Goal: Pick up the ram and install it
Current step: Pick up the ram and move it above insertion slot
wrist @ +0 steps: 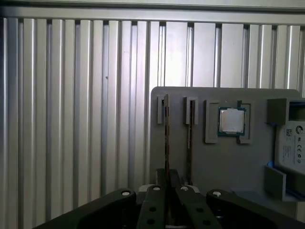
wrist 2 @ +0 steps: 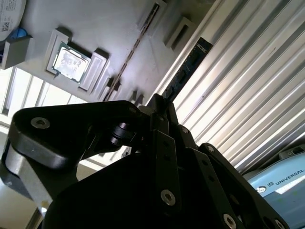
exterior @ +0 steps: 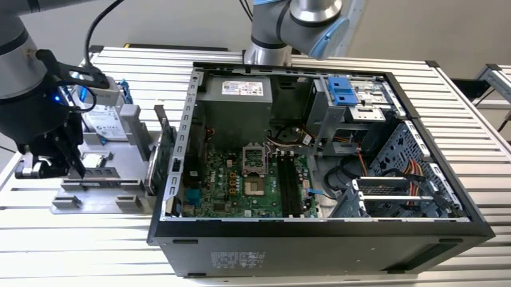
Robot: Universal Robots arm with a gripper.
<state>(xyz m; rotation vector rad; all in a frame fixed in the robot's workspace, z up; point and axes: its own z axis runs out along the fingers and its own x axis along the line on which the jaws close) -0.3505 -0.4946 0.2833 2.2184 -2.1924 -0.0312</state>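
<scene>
The claw [wrist 2: 159,102] has its dark fingers drawn together around the middle of the ram [wrist 2: 190,62], which runs out from between them as a narrow dark stick. In the first wrist view the stick lines up with its slot in the grey fixture tray [wrist: 209,162], and I cannot tell whether it has left that slot. At the left edge of the exterior view the arm [exterior: 24,89] hangs its wrist over the tray with the claw pointing down at the low-left of the frame. Its other links rise at the top centre, behind the computer case [exterior: 319,245]. Just beside the gripped stick stands a second stick [wrist: 189,133] on edge. Further along the tray lie the square processor chip [wrist: 231,120] and the hard drive [exterior: 108,122]. To the right, between the tray and the motherboard's memory slots [exterior: 289,179], stand the upright green expansion card [exterior: 164,155] and the case wall, all on the ribbed surface [exterior: 80,257]. I judge the grip to be the main risk, since a hold on so narrow a stick could let it pivot or slip. A pull that is not straight could jam it in the slot or drag the tray. The neighbouring stick is close enough to be clipped, and the card and case wall could catch a low-carried stick.
</scene>
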